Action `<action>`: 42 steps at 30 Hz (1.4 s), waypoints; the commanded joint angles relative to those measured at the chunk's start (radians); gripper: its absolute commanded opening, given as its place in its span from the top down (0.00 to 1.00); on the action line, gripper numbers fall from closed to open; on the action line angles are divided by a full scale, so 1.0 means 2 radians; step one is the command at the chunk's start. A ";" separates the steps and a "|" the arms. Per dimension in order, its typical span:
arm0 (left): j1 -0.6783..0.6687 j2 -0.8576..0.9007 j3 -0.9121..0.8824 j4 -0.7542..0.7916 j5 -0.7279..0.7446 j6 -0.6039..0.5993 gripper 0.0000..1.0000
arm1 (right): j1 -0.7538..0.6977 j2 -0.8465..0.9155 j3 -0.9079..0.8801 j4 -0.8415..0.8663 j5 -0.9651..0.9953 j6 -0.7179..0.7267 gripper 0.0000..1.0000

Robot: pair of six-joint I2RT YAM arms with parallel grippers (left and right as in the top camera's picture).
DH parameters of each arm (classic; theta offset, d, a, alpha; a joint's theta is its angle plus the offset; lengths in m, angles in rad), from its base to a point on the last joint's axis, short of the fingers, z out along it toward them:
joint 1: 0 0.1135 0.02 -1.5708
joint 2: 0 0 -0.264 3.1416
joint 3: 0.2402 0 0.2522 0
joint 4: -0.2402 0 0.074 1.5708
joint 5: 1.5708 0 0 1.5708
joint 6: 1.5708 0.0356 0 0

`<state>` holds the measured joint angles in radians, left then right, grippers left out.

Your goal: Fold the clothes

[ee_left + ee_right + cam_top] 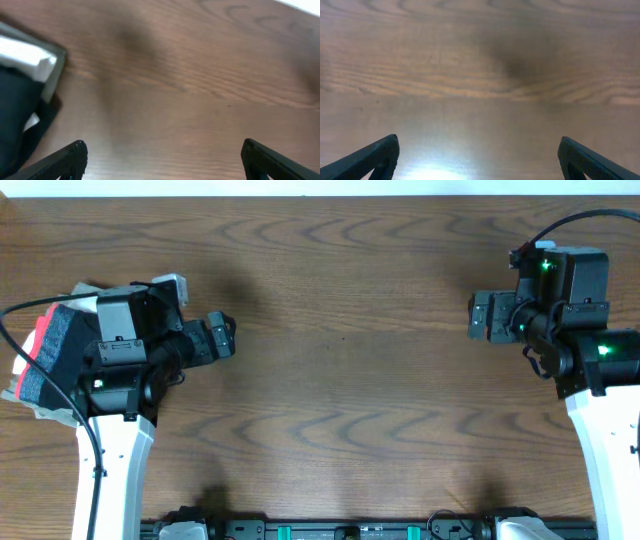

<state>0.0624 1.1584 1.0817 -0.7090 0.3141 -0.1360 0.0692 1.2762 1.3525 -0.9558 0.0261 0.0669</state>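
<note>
A: Where are the clothes (pixel 45 355)?
B: I see them piled at the overhead frame's far left edge.
A: And the fingers?
B: My left gripper (pixel 222 336) and right gripper (pixel 479 317) both have their fingers spread wide apart

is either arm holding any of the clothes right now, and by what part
Nothing is held. The left gripper and right gripper both have their fingers spread over the table; the clothes pile lies ungripped at its left edge.
</note>
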 commanded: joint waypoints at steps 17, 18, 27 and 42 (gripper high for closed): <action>-0.063 -0.390 -0.056 -0.148 -0.092 0.001 0.02 | 0.025 -0.318 -0.185 -0.064 0.042 0.108 0.01; -0.063 -0.413 -0.064 -0.146 -0.099 0.001 0.02 | 0.025 -0.341 -0.197 -0.061 0.048 0.108 0.01; -0.063 -0.474 -0.075 -0.154 -0.100 0.001 0.02 | 0.025 -0.457 -0.223 -0.135 0.049 0.108 0.01; -0.063 -0.474 -0.075 -0.154 -0.100 0.001 0.02 | 0.025 -0.459 -0.224 -0.141 0.049 0.110 0.01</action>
<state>-0.0601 0.2157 0.9371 -1.0180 0.1265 -0.1371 0.1089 0.3611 0.9123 -1.2377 0.1097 0.2760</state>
